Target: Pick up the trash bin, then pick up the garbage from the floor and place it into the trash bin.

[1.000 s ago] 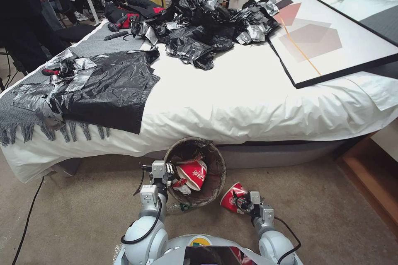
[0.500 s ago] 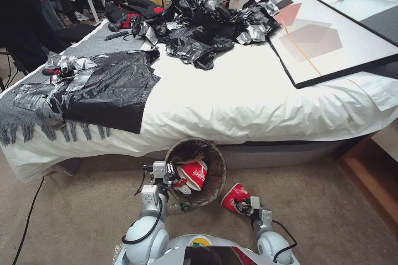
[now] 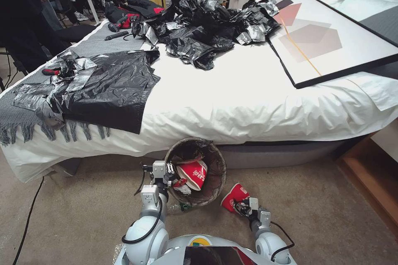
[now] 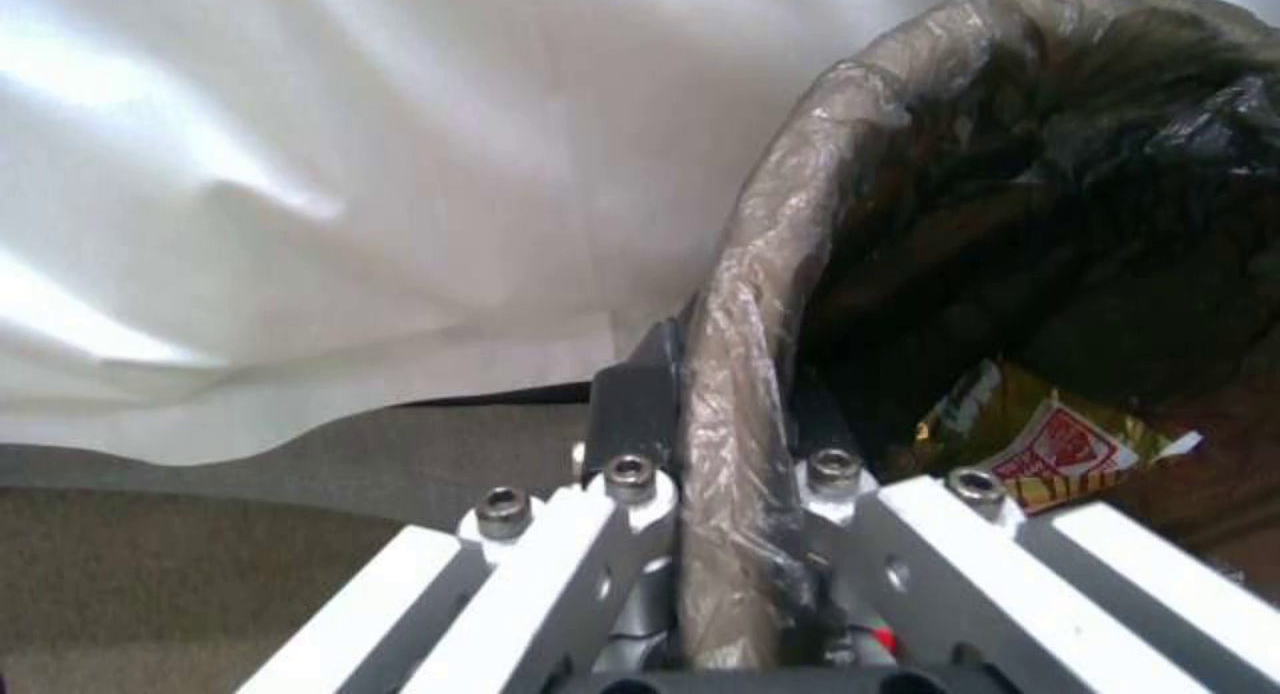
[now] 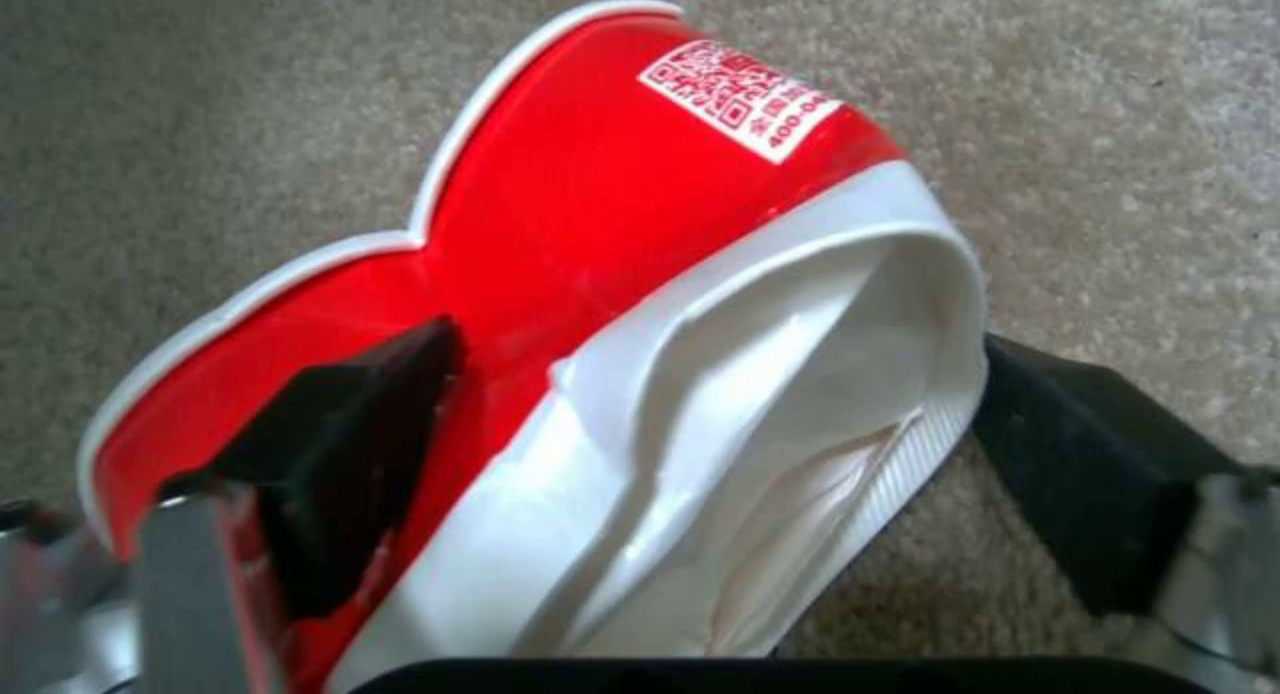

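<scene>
The right pincer [image 3: 239, 206] is closing around a red-and-white paper cup [image 3: 233, 197], its black pads still wide apart, as the right wrist view shows [image 5: 747, 394]. The cup lies on the carpet [image 3: 323, 215], just beside the trash bin [image 3: 215, 182]. It is judged light and soft, already dented, so a gentle grip near the rim should suffice; a harder squeeze would fold it further. The left pincer [image 4: 727, 444] is clamped on the bin's bagged rim [image 4: 747, 274], holding the bin tilted in front of the bed [image 3: 248, 103]. Another cup [image 3: 193, 174] and a yellow wrapper [image 4: 1040, 444] lie inside the bin.
</scene>
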